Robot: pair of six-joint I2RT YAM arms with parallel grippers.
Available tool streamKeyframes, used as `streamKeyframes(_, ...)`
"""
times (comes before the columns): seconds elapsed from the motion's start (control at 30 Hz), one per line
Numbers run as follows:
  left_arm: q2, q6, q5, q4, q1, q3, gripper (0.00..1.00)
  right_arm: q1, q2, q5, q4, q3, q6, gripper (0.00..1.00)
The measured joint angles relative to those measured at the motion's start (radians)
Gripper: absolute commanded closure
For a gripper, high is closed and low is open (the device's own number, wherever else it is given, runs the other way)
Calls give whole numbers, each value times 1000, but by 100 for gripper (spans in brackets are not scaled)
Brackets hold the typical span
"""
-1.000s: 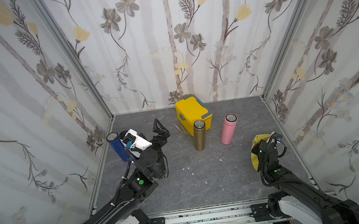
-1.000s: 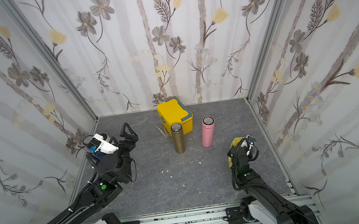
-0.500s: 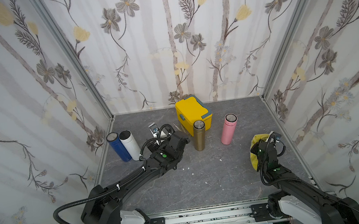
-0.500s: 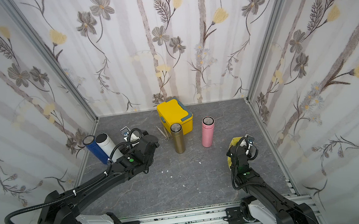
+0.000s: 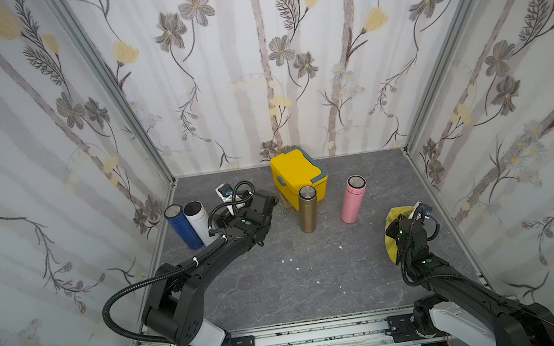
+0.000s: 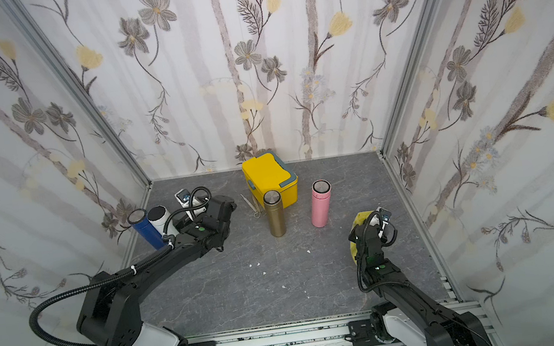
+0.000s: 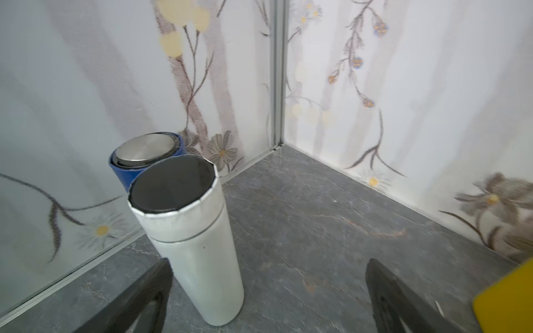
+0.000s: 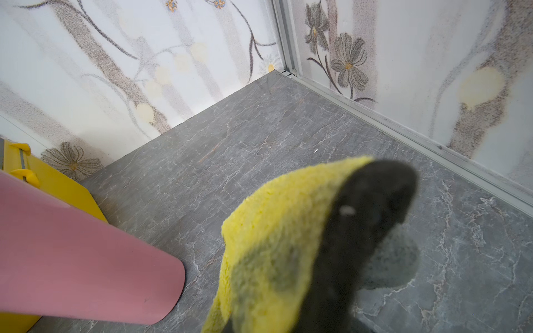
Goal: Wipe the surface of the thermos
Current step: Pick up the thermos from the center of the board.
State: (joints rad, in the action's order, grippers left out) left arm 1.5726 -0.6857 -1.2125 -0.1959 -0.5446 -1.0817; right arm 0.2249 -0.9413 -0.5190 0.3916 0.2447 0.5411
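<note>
Several thermoses stand upright on the grey floor. A white thermos (image 5: 198,222) (image 6: 160,220) (image 7: 199,245) touches a blue one (image 5: 181,230) (image 7: 147,155) by the left wall. A gold one (image 5: 308,211) and a pink one (image 5: 353,200) (image 8: 72,259) stand mid-floor. My left gripper (image 5: 259,201) (image 7: 269,261) is open and holds nothing. In the left wrist view the white thermos's base stands just inside one finger. My right gripper (image 5: 404,224) (image 8: 317,259) is shut on a yellow cloth (image 5: 393,224) (image 8: 274,230), right of the pink thermos and apart from it.
A yellow lidded box (image 5: 299,176) stands at the back, just behind the gold thermos. Thin metal tweezers (image 6: 250,204) lie left of the box. White crumbs (image 5: 290,260) dot the middle floor. Floral walls close in three sides, and a metal rail (image 5: 326,334) runs along the front.
My left arm has swung right and lower, away from the left wall, uncovering the white thermos beside the blue one. The right arm with the cloth has barely shifted.
</note>
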Motion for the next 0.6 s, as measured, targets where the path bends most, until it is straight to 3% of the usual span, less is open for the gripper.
streamKeyframes(0.27,143,-187,-23,-255,77,-187,5,0,-7,15,1,3,0,100)
streamKeyframes(0.6,116,-392,-39,-485,37,-158,3,0,-9,16,5,4,-1,100)
